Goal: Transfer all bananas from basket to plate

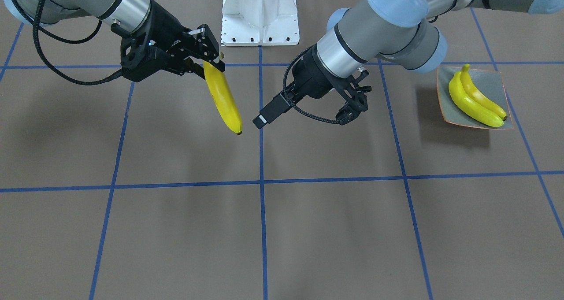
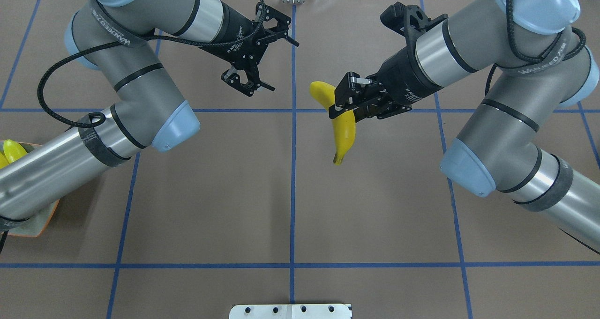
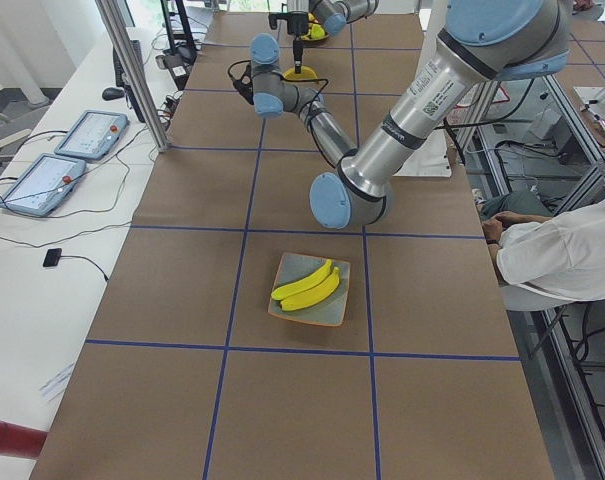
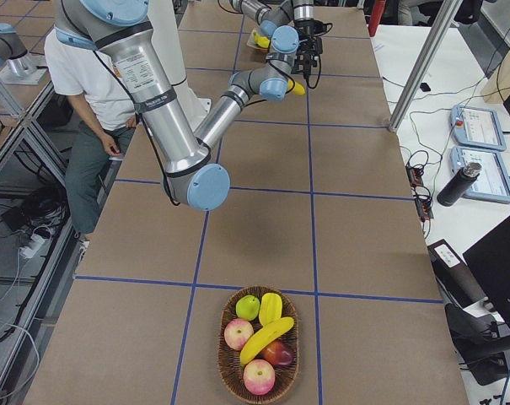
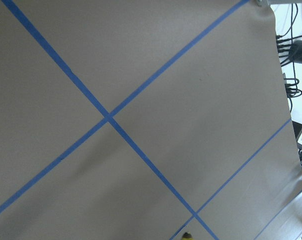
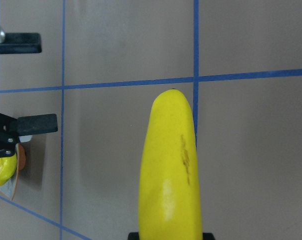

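Note:
My right gripper (image 1: 210,63) (image 2: 341,109) is shut on a yellow banana (image 1: 223,98) (image 2: 343,130) near one end and holds it above the table's middle; the banana hangs tilted and fills the right wrist view (image 6: 171,170). My left gripper (image 1: 308,115) (image 2: 280,62) is open and empty, a short way from the banana. The grey-green plate (image 1: 495,85) (image 3: 327,308) holds two bananas (image 1: 473,101) (image 3: 307,288) at the table's left end. The basket (image 4: 229,371) at the right end holds another banana (image 4: 267,337).
The basket also holds red apples (image 4: 259,375) and a green apple (image 4: 248,307). The robot's white base (image 1: 260,13) stands at the table's near edge. An operator (image 3: 562,250) sits beside the table. Blue tape lines (image 2: 293,192) cross the brown tabletop.

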Controlling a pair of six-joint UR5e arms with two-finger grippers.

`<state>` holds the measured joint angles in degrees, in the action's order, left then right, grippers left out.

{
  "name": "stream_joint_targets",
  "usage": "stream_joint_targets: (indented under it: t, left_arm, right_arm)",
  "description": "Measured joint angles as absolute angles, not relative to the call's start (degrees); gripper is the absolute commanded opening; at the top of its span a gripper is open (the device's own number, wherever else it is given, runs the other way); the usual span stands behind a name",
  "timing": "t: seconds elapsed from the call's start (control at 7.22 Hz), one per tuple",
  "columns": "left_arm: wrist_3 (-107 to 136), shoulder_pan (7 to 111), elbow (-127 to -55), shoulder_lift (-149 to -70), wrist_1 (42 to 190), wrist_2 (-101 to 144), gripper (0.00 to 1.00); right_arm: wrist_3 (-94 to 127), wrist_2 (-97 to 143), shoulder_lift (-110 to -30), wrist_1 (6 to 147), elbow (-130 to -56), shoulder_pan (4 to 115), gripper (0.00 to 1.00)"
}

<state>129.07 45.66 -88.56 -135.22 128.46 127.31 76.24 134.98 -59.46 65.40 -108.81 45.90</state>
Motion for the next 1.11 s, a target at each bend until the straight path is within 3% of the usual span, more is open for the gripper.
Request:
stream_joint_targets:
  t: [0.42,0.69,0.83,1.11]
  left_arm:
    - [130.14,43.99,-88.45,-135.75,129.5,127.27,0.91]
    - [130.86,43.65,-88.42,-135.77,130.46,127.27,0.78]
    - [131.92,43.62,-88.39,-135.69,131.9,127.26,0.69]
    - [133.23,43.6,-88.29,-135.56,133.94,126.99,0.3]
  right_arm:
    - [77.18,131.35,-56.38,65.22,-108.09,45.31,0.0]
    - [78.17,129.55,-55.78,63.86,-107.93,45.1,0.0]
    - [79.18,129.26,-55.69,62.66,-107.81,44.71,0.0]
    - [79.98,129.27,-55.66,61.46,-107.71,43.9,0.0]
